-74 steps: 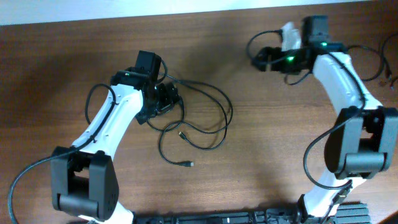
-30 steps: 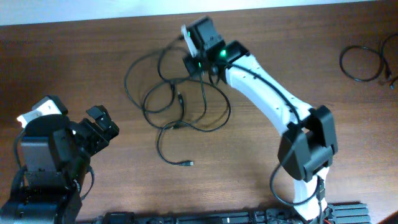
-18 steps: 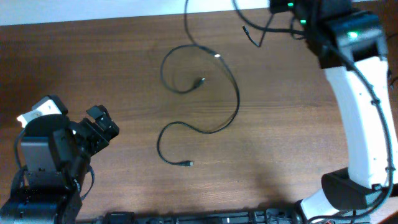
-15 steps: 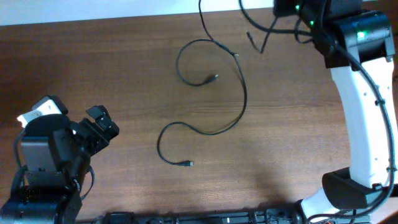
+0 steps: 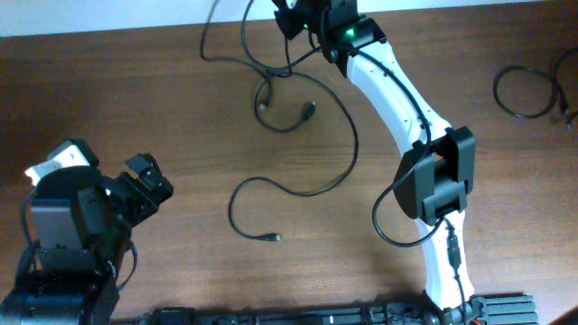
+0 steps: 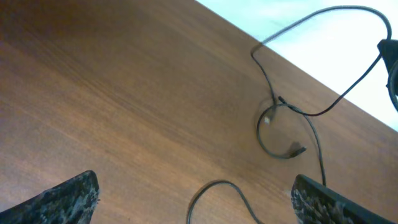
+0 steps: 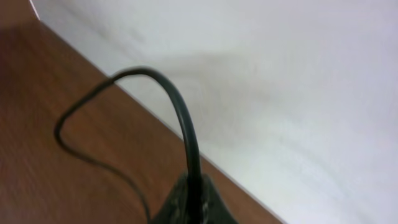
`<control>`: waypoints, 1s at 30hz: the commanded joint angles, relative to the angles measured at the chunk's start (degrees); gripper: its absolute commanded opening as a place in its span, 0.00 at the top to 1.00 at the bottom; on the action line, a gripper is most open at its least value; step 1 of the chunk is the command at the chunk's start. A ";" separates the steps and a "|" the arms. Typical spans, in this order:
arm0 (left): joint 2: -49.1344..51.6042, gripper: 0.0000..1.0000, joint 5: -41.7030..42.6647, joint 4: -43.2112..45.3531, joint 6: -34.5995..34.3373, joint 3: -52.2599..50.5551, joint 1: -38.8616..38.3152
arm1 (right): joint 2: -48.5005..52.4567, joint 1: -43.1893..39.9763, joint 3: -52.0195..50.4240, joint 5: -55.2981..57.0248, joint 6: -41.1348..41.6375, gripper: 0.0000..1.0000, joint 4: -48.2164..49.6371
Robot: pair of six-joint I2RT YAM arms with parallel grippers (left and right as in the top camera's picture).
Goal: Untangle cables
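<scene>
We pinch one cable at the far side of the table.

Close to us, our left gripper [image 5: 147,183] is wide open over the brown table [image 5: 117,90] and touches nothing. A bit farther, the cables [image 5: 350,149] lie in loose loops, and one ends in a small plug [image 5: 271,237]. At the far edge, our right gripper [image 5: 294,16] is squeezed tight on the held cable [image 7: 186,137], which bends away in a curve. A curled cable [image 5: 524,90] lies far off to the right.
</scene>
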 commanded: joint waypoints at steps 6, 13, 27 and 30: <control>-0.17 0.01 -0.81 0.26 0.90 0.31 0.20 | -6.86 1.29 0.83 -4.11 13.00 0.96 15.69; -0.17 0.01 -0.81 0.26 0.90 0.31 0.20 | -11.72 -0.09 0.83 -4.22 13.40 0.96 -24.57; -0.17 0.01 -0.81 0.26 0.90 0.31 0.20 | -33.90 -34.49 0.76 -4.17 13.40 0.96 -65.66; -0.17 0.01 -0.81 0.26 0.90 0.31 0.20 | -31.69 -33.48 0.70 -4.13 13.40 0.96 -75.93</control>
